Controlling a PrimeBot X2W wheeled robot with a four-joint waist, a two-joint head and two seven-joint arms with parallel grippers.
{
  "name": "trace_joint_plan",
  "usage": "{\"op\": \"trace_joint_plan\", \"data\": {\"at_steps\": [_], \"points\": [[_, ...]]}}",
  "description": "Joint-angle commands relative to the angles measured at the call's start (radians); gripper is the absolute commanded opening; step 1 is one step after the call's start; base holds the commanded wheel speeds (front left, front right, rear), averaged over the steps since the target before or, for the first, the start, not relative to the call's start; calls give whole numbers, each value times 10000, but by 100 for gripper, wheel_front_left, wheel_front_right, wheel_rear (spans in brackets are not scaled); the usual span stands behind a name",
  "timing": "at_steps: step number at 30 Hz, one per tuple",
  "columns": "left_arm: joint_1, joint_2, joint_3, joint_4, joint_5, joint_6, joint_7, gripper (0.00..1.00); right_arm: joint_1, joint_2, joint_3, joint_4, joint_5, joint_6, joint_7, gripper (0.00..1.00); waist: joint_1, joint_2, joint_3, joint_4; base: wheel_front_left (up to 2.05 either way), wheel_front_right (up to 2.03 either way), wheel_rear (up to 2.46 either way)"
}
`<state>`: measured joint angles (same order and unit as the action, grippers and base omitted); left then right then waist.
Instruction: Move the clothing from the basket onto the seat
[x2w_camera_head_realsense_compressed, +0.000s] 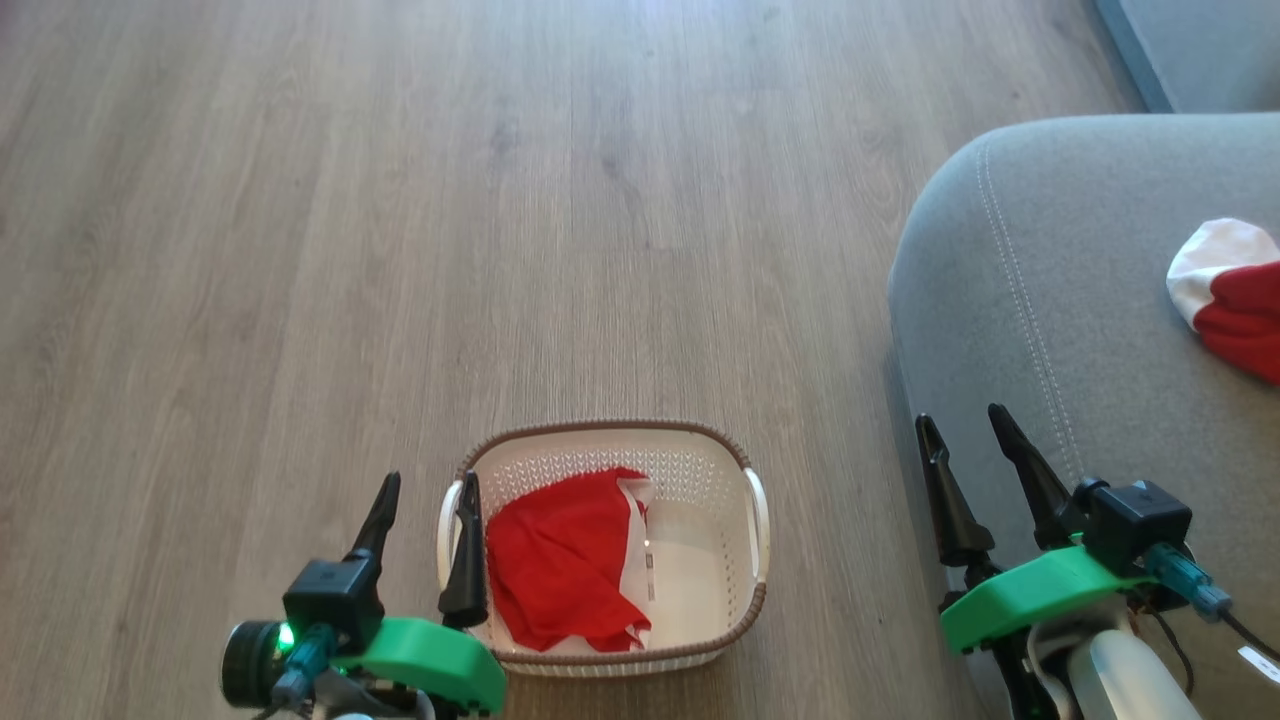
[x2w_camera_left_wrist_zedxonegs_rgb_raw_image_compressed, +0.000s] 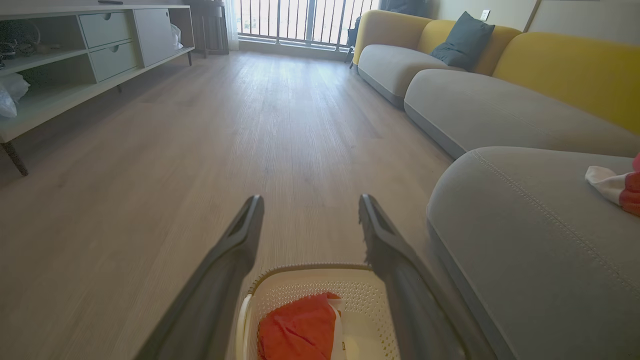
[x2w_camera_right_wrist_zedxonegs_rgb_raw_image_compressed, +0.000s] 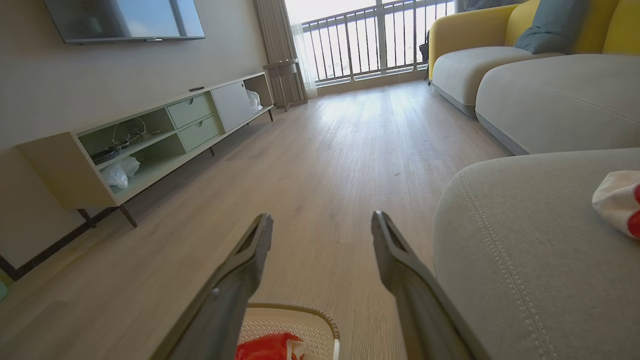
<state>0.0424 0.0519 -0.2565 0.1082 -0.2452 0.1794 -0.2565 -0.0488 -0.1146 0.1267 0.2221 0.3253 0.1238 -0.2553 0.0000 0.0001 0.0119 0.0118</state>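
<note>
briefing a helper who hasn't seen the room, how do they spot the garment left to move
The grey seat is at the head view's right; on the wood floor beside it stands a cream basket with a brown rim. The red garment lies crumpled inside it, whereas the other garment already rests on the seat.

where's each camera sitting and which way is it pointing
Head view: on the head, looking down at the floor, the basket holding a red garment, and the seat; left gripper and right gripper show, jaws apart.
Left wrist view: on the left wrist, facing along the floor toward a balcony railing; own fingers show.
Right wrist view: on the right wrist, facing likewise; own fingers show.
Shared: both wrist views catch the basket's far rim and a garment on the seat.
</note>
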Motion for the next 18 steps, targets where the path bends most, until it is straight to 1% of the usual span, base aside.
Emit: {"op": "trace_joint_plan", "data": {"at_steps": [1,5,9,13,18], "points": [[-395,-16,278,-261,19,48,-53,100,-373,-71,204,-259,-120,69,-65,100,0,-1,103,-53,0,0,0],[-492,-16,101,156,-14,38,-53,100,-488,-164,197,-230,-227,69,-65,100,0,-1,592,-164,0,0,0],[-986,-16,-199,937,33,64,-53,100,-812,-239,121,-374,-216,69,-65,100,0,-1,1663,-326,0,0,0],[-1831,-16,-564,2090,106,72,-53,100,-1210,-388,138,-480,-215,69,-65,100,0,-1,2941,-548,0,0,0],[-2831,-16,-962,3625,228,75,-53,100,-1577,-501,60,-550,-38,69,-65,100,0,-1,4139,-966,0,0,0]]}}
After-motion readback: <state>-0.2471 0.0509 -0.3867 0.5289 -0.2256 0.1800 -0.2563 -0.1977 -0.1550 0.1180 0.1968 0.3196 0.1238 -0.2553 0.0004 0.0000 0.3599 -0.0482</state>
